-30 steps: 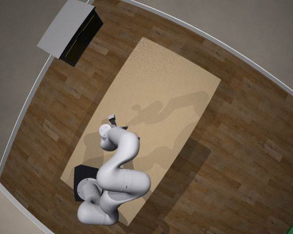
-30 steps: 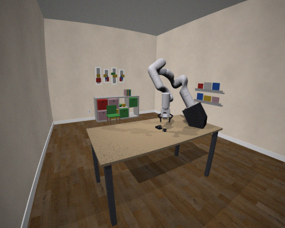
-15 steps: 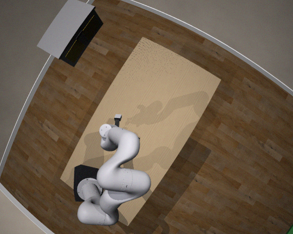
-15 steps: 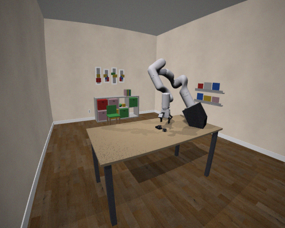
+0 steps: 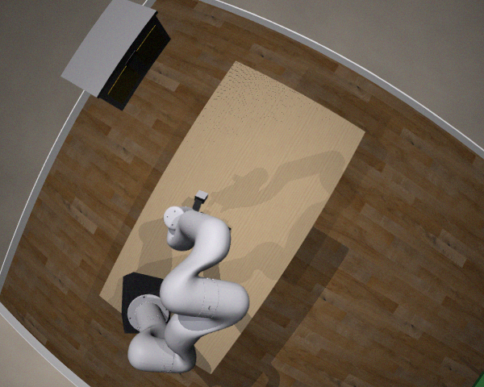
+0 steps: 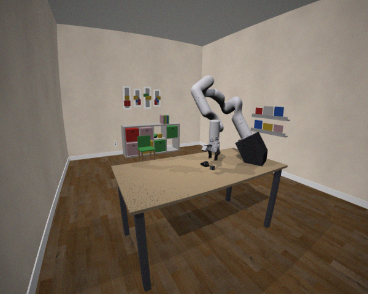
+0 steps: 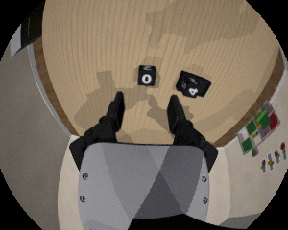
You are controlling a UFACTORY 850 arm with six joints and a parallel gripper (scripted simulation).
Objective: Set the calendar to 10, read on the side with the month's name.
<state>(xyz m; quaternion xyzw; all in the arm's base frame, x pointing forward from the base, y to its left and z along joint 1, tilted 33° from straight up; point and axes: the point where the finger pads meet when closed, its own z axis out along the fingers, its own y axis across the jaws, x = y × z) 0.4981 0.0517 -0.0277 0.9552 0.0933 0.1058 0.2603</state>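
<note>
In the wrist view a small black cube lies on the table with a white 0 facing up. Next to it, to the right, is a second black object with a white mark on top. It looks like the tray, but I cannot tell whether a cube sits in it. My gripper hangs above the table just short of the cube, fingers partly open with nothing between them. In the exterior view the gripper points down behind the larger black object and the smaller cube. In the top view the arm hides both.
The arm's black base block stands on the table's far right corner. A shelf with coloured bins and a green chair stand by the back wall, far from the table.
</note>
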